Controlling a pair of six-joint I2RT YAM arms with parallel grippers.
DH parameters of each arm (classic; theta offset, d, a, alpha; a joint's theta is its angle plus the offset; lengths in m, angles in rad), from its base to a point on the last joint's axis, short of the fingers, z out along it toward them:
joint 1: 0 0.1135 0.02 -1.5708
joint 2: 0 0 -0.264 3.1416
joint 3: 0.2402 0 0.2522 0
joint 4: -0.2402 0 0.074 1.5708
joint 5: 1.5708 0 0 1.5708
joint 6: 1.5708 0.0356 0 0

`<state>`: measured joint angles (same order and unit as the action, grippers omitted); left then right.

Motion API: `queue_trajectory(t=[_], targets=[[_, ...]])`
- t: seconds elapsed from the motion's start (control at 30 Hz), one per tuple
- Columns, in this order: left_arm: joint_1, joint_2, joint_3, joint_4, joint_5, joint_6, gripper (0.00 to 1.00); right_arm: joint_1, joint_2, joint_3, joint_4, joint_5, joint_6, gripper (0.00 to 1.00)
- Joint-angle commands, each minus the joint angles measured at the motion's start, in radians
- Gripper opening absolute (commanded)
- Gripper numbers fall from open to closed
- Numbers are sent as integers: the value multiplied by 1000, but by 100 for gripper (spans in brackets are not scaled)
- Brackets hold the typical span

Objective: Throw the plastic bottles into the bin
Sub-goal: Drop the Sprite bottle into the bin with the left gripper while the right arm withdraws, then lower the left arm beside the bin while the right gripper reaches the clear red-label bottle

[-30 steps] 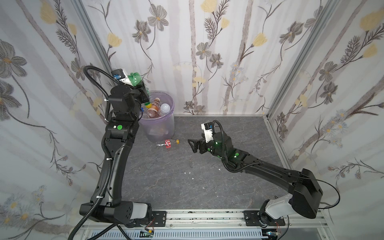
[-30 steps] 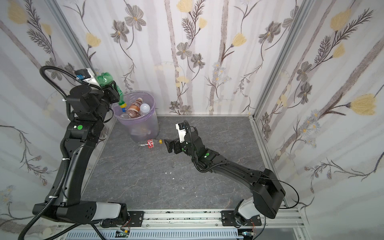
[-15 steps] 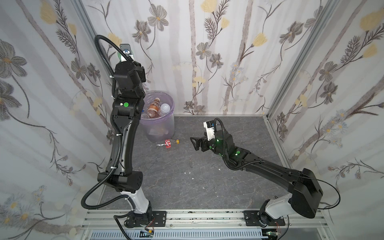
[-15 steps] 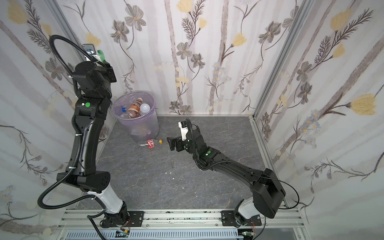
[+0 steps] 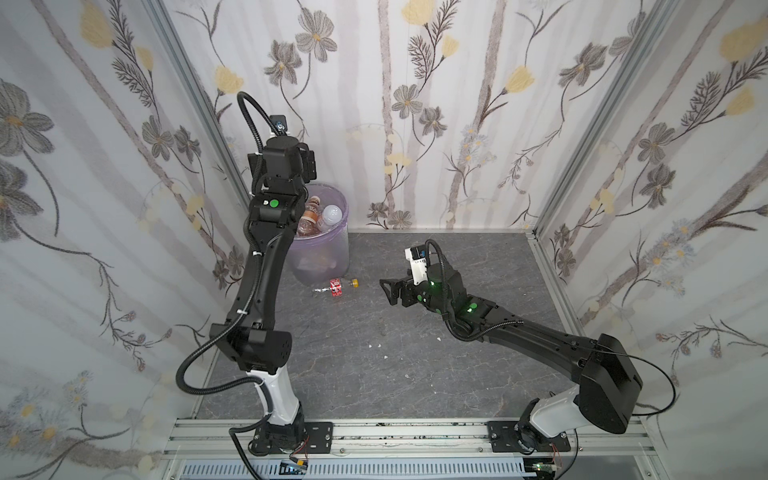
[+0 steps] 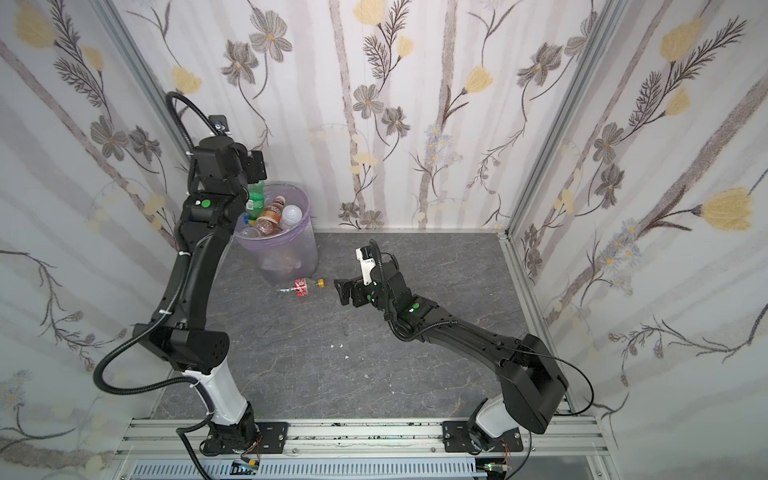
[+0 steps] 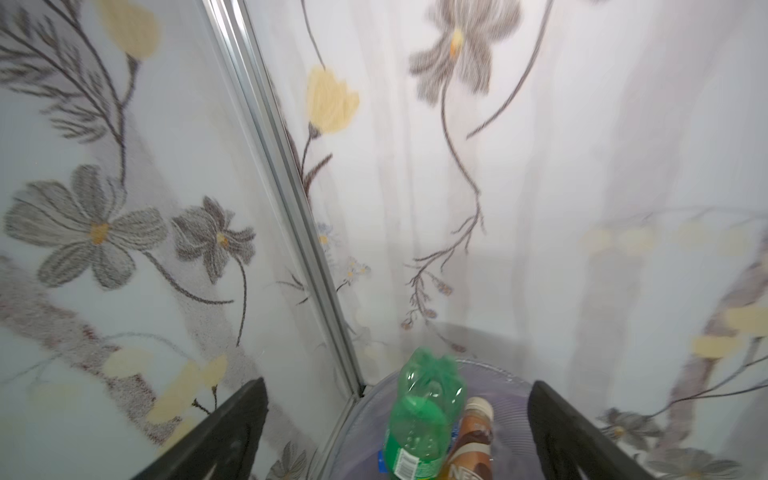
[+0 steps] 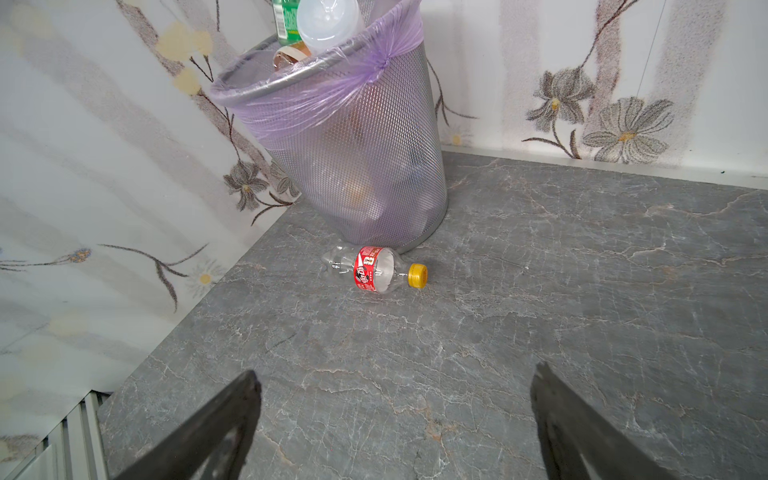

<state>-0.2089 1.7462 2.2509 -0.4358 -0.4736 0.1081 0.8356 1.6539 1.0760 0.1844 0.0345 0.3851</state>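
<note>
- The plastic bottles are mostly piled in the bin [image 5: 329, 257], a mesh basket with a lilac liner in the far left corner. A green bottle [image 7: 419, 419], a brown bottle [image 7: 469, 440] and a frosted bottle [image 5: 332, 214] poke above its rim.
- One red-labelled bottle [image 8: 374, 269] lies on its side on the grey floor [image 5: 457, 374], just beside the bin's foot, with its yellow cap [image 8: 417, 275] toward my right gripper [image 8: 395, 370].
- My left gripper [image 7: 397, 386] hangs over the bin's mouth with its fingers spread wide, gripping nothing. The green bottle sits between them, clear of both.
- In both top views the left arm hides part of the bin's mouth.
- My right gripper is low over the floor, spread wide and empty, facing the red-labelled bottle.
- The bin rises directly behind that bottle, with walls close behind it.
- White scraps [image 5: 376, 345] dot the floor.
</note>
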Motion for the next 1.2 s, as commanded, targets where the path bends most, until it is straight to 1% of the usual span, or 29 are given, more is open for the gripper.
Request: queue_trajectory(t=[0.0,0.1,0.27,0.33,0.37,0.43,0.5,0.7,0.8,0.93,0.97,1.07,1.17], targets=[[-40,-121,-75,26,112,-132,100,0,18,1,41,-28,31,100],[-39,-201,-199,29,198,-214,100,2,27,3,55,-46,38,100],[-36,-318,-423,42,279,-318,100,8,57,21,41,-35,27,100],[-29,-364,-528,49,308,-364,100,8,93,46,20,-18,20,100],[-18,-383,-573,50,329,-398,100,8,111,63,3,-9,21,100],[20,-430,-691,65,409,-499,100,9,152,95,-13,-3,41,100],[38,-471,-809,85,470,-553,100,10,182,103,11,-20,73,100],[76,-599,-1171,103,545,-649,100,7,320,189,28,-97,153,100],[119,-660,-1318,140,609,-687,100,2,390,236,38,-140,177,100],[161,-677,-1447,180,668,-718,100,-7,480,278,72,-209,238,100],[167,-675,-1475,194,679,-728,100,-38,501,285,82,-221,251,100],[193,-653,-1548,265,736,-772,100,-58,561,323,97,-259,287,100],[241,-624,-1608,343,800,-826,100,-65,616,377,91,-273,306,100]])
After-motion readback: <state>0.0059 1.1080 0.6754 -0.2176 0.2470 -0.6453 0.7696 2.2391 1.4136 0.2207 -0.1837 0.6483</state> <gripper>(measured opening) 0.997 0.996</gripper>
